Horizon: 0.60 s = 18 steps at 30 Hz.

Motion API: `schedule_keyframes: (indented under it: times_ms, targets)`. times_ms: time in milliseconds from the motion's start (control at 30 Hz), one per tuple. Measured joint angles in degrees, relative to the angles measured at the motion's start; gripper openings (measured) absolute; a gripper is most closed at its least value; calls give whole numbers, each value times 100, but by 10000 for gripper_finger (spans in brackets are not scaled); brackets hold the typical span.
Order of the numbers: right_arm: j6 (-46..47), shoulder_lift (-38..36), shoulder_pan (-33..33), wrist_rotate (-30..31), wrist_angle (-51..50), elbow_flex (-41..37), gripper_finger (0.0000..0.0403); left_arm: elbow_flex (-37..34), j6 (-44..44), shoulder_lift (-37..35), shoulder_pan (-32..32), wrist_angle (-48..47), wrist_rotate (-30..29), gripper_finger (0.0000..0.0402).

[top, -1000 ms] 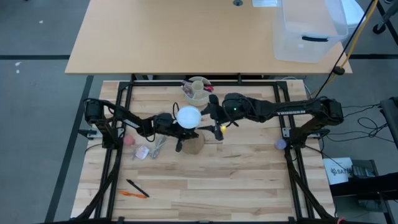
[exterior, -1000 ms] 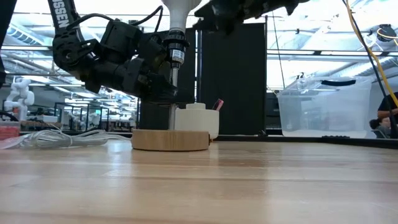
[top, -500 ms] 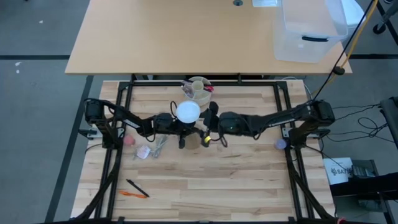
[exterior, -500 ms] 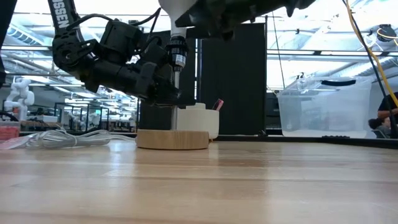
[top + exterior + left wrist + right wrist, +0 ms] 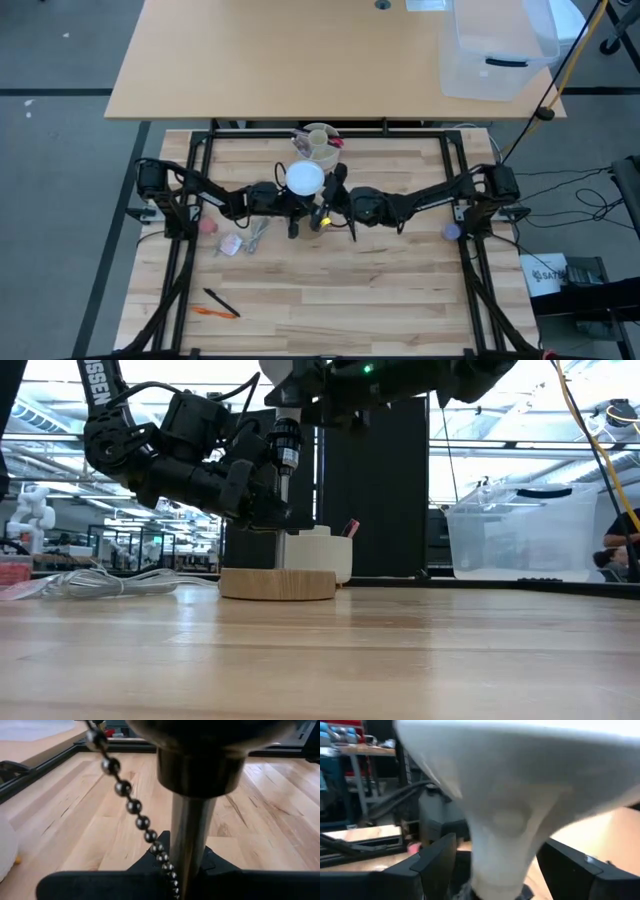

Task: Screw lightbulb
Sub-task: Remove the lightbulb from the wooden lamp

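- High view: lightbulb [image 5: 304, 178] sits upright on lamp socket, mid-table, just in front of cream cup [image 5: 318, 143].
- Left gripper [image 5: 291, 211] clenched on lamp stem [image 5: 190, 845], bead chain [image 5: 135, 807] beside it.
- Right gripper [image 5: 322, 203] fingers spread either side of bulb neck, not clamping.

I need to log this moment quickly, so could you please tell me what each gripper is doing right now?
Left gripper: closed on the lamp stem, under the socket.
Right gripper: open, its fingers either side of the lightbulb neck.
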Motion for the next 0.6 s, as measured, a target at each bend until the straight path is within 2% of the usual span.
schedule_keyframes:
  times_ms: [333,600]
  targets:
    - [-668,36,-66,-14,710,-1,244,2,-5,-2,0,-10,-13,22]
    - [-939,7,-66,-88,624,-3,214,2,35,-2,8,-39,74,22]
